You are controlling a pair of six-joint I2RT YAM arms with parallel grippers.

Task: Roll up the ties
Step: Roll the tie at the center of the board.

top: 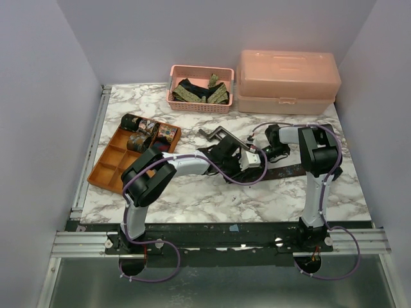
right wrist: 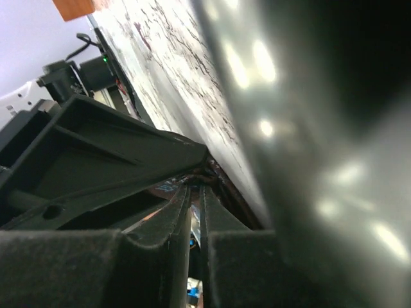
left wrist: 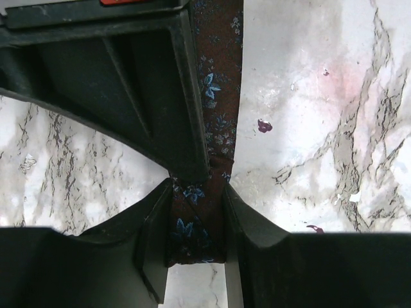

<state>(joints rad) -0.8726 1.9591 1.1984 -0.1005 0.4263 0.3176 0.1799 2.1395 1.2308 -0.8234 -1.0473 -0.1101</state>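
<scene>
Top external view: a marble table [top: 212,199] fills the frame, walled on three sides. A pink lidded box [top: 288,80] sits at upper right, and an orange tray [top: 110,172] at left holds rolled ties [top: 149,131]. A pink basket [top: 192,105] of loose ties [top: 204,94] sits at upper centre. The left arm [top: 173,168] reaches from lower left, low across the marble, to centre frame. The right arm [top: 319,160] stands upright at right, elbow high, wrist bent back toward centre. The left gripper [top: 247,159] and right gripper [top: 273,138] meet there over a brown tie [top: 286,171], which lies as a flat strip toward the right. A grey crank-shaped bar [top: 215,133] lies just above them. Bare marble shows along the lower centre, up to the black near edge.

Left wrist view alone reveals the tie's blue flowers, with the fingers [left wrist: 151,244] parted around its end. Right wrist view shows its fingers [right wrist: 173,224] nearly together at the fabric; whether they pinch it cannot be told.
</scene>
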